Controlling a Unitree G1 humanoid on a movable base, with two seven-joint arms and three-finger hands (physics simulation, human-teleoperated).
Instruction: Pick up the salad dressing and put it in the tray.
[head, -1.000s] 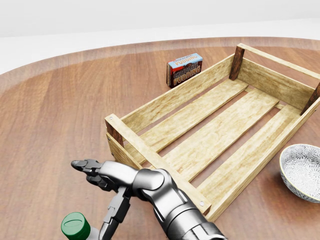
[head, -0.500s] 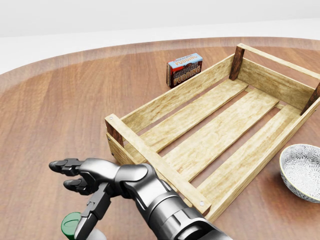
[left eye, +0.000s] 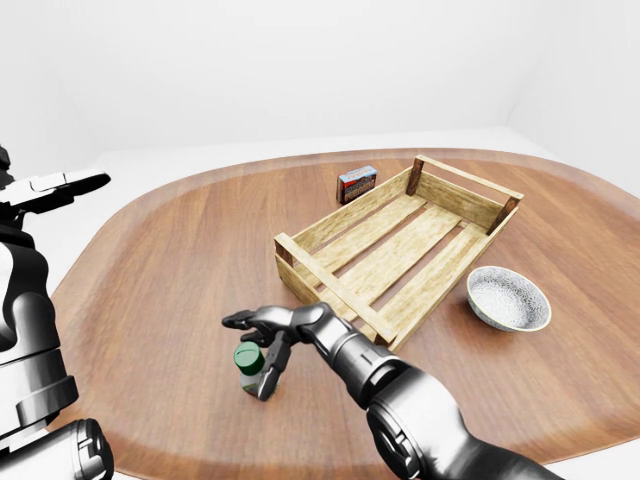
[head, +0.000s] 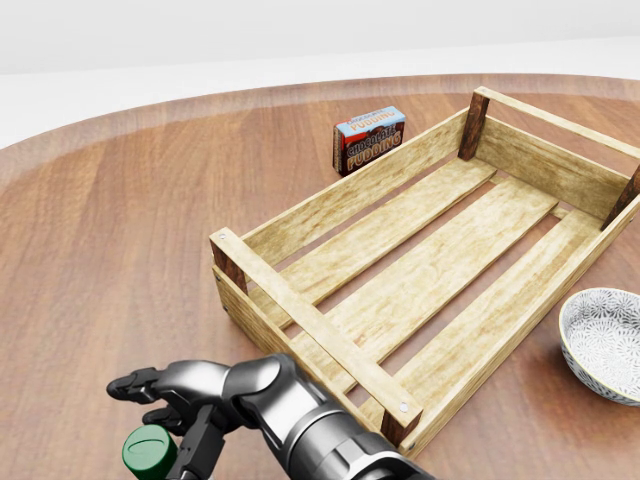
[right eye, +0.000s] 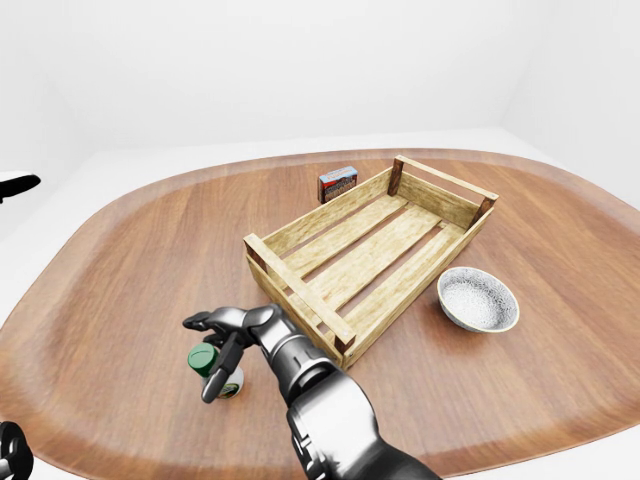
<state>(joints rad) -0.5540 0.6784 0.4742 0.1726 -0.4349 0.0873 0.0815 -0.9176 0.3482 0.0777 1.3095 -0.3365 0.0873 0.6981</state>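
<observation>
We see the small green-capped salad dressing bottle (left eye: 250, 368) standing upright on the round brown wooden table (left eye: 170, 260), close to the table's near edge and left of centre in the left-eye view. Our right hand (left eye: 262, 335) hangs over it with fingers (left eye: 238, 319) spread: two reach past the cap to the left, one (left eye: 272, 368) drops down the bottle's right side. We cannot tell whether any finger touches the bottle; the hand is not closed round it.

The slatted pale wooden tray (left eye: 400, 245) lies diagonally across the middle of the table, nothing inside it. Its near end sits just right of the hand. A small chocolate pudding box (head: 369, 138) stands just beyond the tray's long side, toward the far edge. A grey patterned ceramic bowl (left eye: 508, 298) rests beside the tray, toward the table's right edge.

Our left hand (left eye: 50, 190) shows at the left border of the left-eye view, raised off the table, fingers extended.
</observation>
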